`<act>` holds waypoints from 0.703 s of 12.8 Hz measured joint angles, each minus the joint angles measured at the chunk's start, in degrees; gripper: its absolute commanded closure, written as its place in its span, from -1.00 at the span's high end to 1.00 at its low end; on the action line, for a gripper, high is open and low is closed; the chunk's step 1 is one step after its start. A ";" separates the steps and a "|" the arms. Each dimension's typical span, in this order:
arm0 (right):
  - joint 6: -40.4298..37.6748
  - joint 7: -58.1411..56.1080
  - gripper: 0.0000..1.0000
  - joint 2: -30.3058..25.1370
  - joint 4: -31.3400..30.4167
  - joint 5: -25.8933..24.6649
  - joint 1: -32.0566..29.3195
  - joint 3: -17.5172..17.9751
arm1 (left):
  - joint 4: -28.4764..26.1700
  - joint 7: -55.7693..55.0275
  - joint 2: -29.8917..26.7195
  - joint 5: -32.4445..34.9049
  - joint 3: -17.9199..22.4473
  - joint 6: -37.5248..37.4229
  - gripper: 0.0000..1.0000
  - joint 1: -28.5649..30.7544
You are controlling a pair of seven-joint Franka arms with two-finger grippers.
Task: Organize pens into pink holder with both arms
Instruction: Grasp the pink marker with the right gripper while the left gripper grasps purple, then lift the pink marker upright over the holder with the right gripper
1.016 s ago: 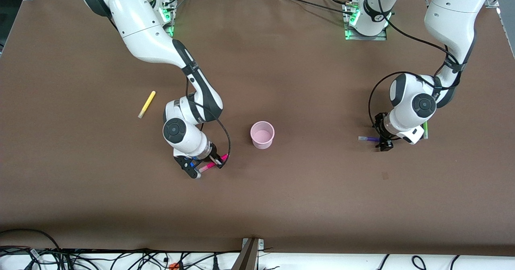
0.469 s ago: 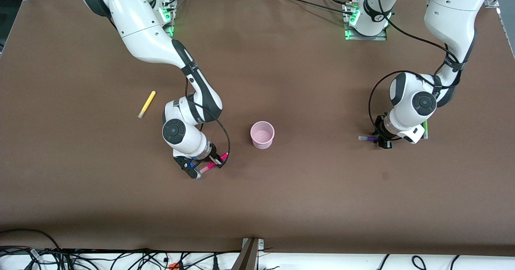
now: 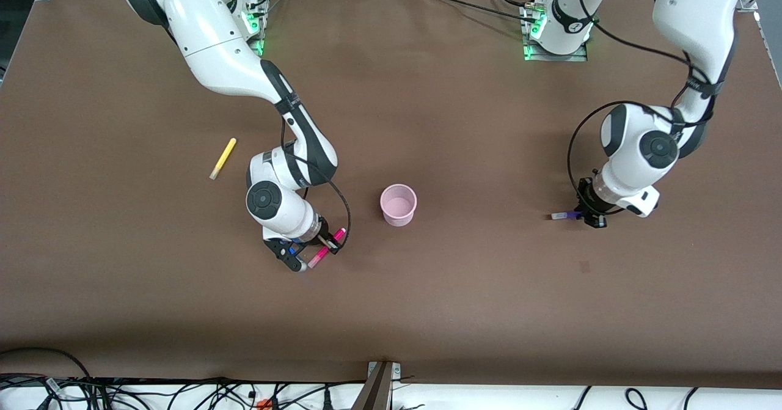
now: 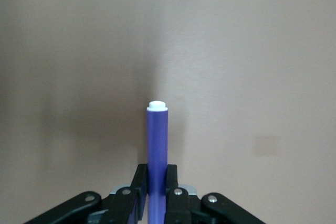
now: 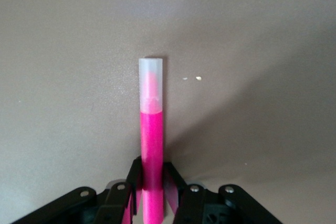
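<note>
Pink holder (image 3: 398,204), three visible pens (image 3: 222,158)

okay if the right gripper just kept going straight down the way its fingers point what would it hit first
Most likely the brown table. The right gripper is shut on the magenta pen, and its wrist view shows only bare tabletop ahead. The pink holder stands off to one side, outside that line. How far the table lies is unclear.

You see a matt brown table covering (image 3: 427,123), smooth like paper. The small round pale pink plastic holder (image 3: 398,204) has a soft sheen. The magenta-pink plastic pen (image 5: 151,145) has a frosted translucent cap; the purple plastic pen (image 4: 156,145) looks smooth. The white arm shells (image 3: 214,37) are glossy.
</note>
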 measured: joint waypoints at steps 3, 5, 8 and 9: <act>-2.43 -0.51 -1.00 -0.53 0.01 0.00 0.00 0.00 | 3.10 7.67 -6.99 0.11 -0.21 -10.37 -1.00 -0.02; -3.80 -0.65 -1.00 -1.13 0.01 0.00 -0.01 0.00 | 8.68 9.74 -8.75 0.11 -0.67 -20.17 -1.00 -0.07; -5.74 -1.09 -1.00 -2.18 0.06 0.00 -0.10 -0.03 | 13.21 10.34 -8.77 0.11 -0.76 -24.54 -1.00 -0.08; -7.30 -1.10 -1.00 -2.80 0.10 0.00 -0.37 -0.05 | 13.24 10.35 -8.66 0.11 -0.76 -24.60 -1.00 -0.09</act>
